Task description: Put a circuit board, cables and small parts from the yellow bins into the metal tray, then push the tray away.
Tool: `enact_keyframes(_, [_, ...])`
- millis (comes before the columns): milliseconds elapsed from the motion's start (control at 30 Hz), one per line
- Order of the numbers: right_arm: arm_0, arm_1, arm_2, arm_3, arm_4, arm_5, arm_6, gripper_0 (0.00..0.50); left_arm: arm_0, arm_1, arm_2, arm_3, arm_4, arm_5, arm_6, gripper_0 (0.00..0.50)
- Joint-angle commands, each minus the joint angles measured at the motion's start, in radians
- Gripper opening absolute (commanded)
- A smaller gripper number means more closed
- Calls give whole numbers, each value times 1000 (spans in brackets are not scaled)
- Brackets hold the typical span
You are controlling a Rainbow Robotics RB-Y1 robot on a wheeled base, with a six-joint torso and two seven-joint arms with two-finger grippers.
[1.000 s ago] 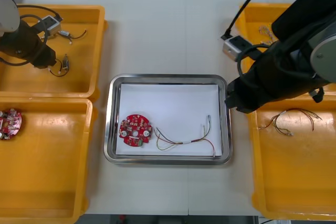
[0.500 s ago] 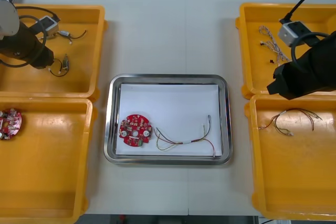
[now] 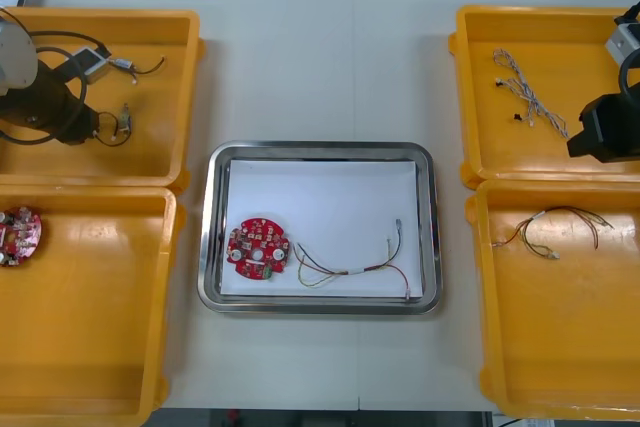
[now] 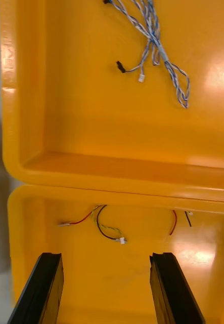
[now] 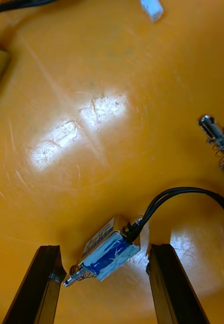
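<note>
Left claw spread open, low in the far-left yellow bin, fingers either side of a small metal part with a black cable. Part lies skewed across the gap.

Risk: closing may twist it out, and the trailing cable may snag.

Right claw open over the right-side bins.

Metal tray on the counter holds the circuit board.
</note>
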Motion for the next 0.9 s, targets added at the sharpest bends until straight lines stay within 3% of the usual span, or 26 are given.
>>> enact_keyframes(33, [-16,-40,-58,62,10,3,-22,500,19,-3,29,-10,-13,-18,-141,482])
enact_keyframes(100, [-27,-41,-60,95,11,3,-14,500,21,-6,28,-10,-11,-18,-145,442])
enact_keyframes(200, [-51,-41,-60,151,19,3,3,500,21,-8,29,-10,-10,-20,-148,327])
enact_keyframes(267, [-76,-41,-54,190,33,3,32,500,21,-9,29,-10,-10,-20,-148,196])
enact_keyframes(300, [-80,-41,-51,201,39,3,47,500,21,-11,29,-10,-10,-21,-148,170])
enact_keyframes(367, [-103,-41,-43,244,65,3,107,500,21,-11,29,-10,-5,-21,-148,56])
enact_keyframes(433, [-122,-41,-35,276,82,3,152,500,26,-11,29,-10,-3,-23,-147,0])
enact_keyframes(700, [-183,-33,8,402,118,-94,307,500,27,-8,43,-11,12,-12,-147,0])
enact_keyframes(900, [-240,-33,72,517,125,-208,393,500,27,-2,103,-34,32,72,-148,0])
